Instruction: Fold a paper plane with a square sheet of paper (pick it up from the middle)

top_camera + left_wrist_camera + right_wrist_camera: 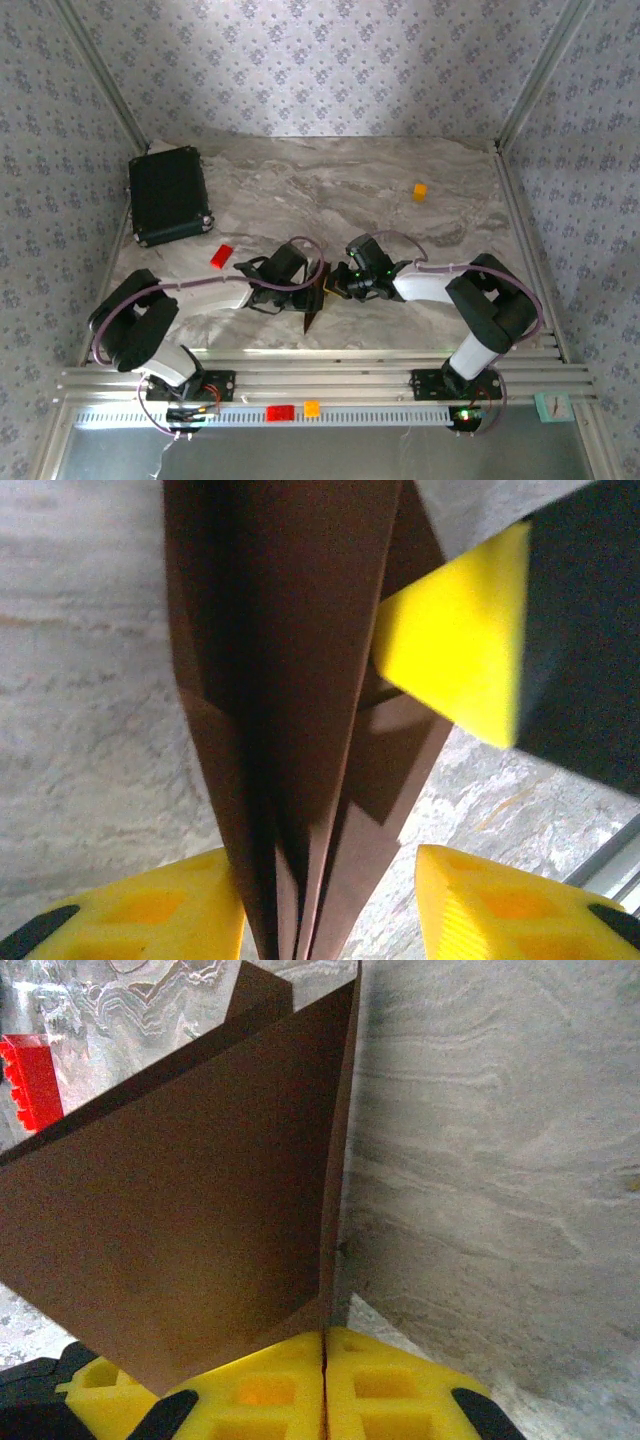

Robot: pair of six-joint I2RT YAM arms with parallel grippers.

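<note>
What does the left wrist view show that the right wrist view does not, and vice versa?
Left wrist view: the layered folds of the thin dark brown folded paper, edge-on between the parted yellow fingers of the left tool, and a yellow finger of the right tool against its side. Right wrist view: the paper's flat face, the right tool shut on its edge, and a small red studded block. Both: the brown paper and the grey marbled table.

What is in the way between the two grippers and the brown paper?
Nothing visible. The right gripper is shut on the edge of the folded brown paper, which also stands inside the open left gripper.
</note>
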